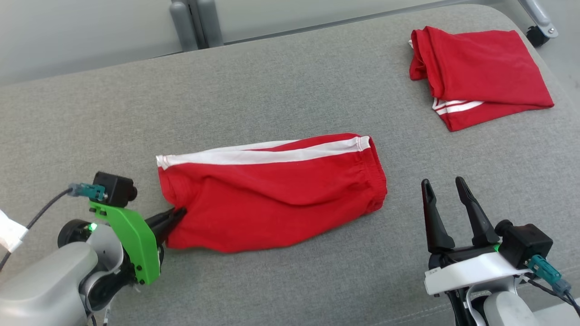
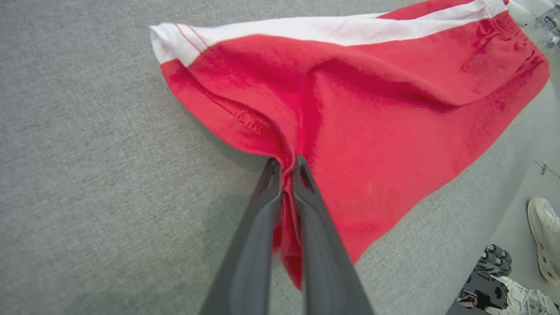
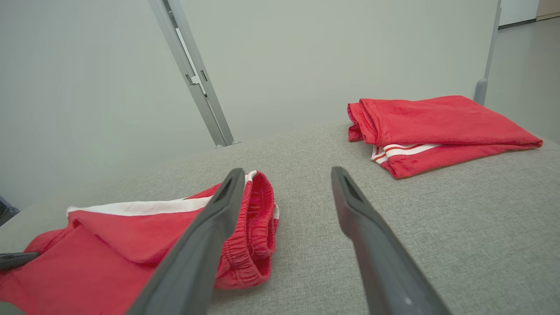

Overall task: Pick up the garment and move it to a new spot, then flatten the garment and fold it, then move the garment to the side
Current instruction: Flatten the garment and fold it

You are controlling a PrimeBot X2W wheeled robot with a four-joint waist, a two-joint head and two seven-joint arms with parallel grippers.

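The garment point(image 1: 272, 192) is a pair of red shorts with a white side stripe, folded lengthwise and lying in the middle of the grey padded table point(image 1: 290, 81). My left gripper point(image 1: 180, 212) is shut on the shorts' left hem; in the left wrist view the garment point(image 2: 372, 109) bunches between the fingers of that gripper point(image 2: 285, 162). My right gripper point(image 1: 444, 183) stands open to the right of the waistband, apart from the cloth. In the right wrist view the garment point(image 3: 109, 245) lies left of the open right gripper point(image 3: 286, 173).
A second red garment point(image 1: 476, 72), folded, lies at the table's far right corner, also seen as the folded garment point(image 3: 437, 131) in the right wrist view. A person's white shoes point(image 2: 542, 236) stand on the floor beyond the table's edge. A grey frame post point(image 1: 197, 22) rises behind the table.
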